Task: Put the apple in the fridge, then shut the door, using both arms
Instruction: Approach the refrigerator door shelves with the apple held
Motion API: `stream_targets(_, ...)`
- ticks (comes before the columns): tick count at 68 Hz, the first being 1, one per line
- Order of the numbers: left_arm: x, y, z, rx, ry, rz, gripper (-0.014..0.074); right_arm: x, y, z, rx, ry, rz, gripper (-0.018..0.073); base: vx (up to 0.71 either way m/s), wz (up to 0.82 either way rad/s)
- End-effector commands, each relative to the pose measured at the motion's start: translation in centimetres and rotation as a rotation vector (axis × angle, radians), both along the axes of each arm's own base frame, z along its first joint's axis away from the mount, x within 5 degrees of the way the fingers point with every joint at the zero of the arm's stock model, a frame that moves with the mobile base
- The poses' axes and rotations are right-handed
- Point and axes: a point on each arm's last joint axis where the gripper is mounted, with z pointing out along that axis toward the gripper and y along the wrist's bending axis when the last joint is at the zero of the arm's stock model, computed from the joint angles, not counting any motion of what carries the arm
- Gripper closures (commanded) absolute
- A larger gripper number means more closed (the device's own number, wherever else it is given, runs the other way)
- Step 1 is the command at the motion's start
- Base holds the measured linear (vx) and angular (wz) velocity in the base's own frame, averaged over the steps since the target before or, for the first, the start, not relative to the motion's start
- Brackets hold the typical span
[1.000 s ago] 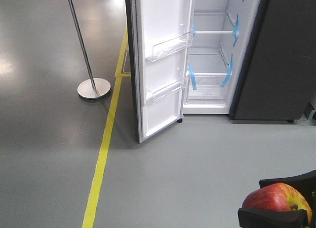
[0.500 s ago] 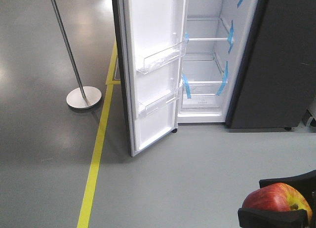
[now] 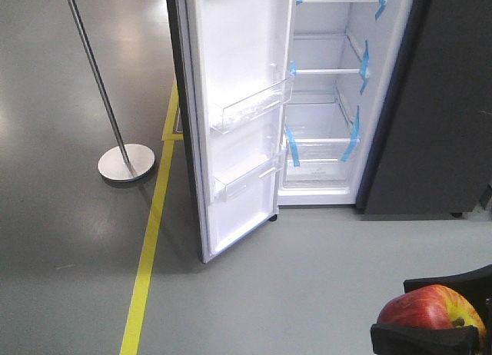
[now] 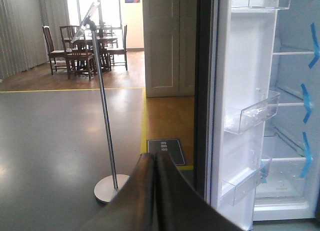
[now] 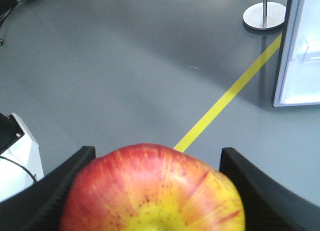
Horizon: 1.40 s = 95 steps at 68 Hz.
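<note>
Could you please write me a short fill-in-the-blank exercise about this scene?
1. The right end effector is shut on the ____.
2. The door of the fridge stands ____.
3. The tape strips on the fridge shelves are ____.
4. The left end effector is ____, holding nothing.
Missing words: apple; open; blue; shut.

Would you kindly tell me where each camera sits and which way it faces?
Exterior front-facing: mounted high, looking forward and down at the open fridge; the right gripper holding the apple shows at bottom right.
Left wrist: behind the shut left gripper, facing the door from its inner side.
Right wrist: over the gripped apple, facing the floor.
Shared: all show the door and the stand.
</note>
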Motion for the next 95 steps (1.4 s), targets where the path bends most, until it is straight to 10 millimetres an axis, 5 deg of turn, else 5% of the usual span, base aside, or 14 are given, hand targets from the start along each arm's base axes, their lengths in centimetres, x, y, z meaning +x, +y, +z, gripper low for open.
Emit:
stream_targets(1,-0.09,-0.02,0.28,0.0,-0.073,-0.004,0.0603,0.19,0.19,1.31,0.06,-0.047,-0.013,0.0353,0.17,0.06)
stream_targets(95,-0.09,-0.02,0.28,0.0,-0.073,-0.004,0.0603,0.19,0.19,1.31,0.06,-0.047,-0.012,0.0353,0.17,0.03)
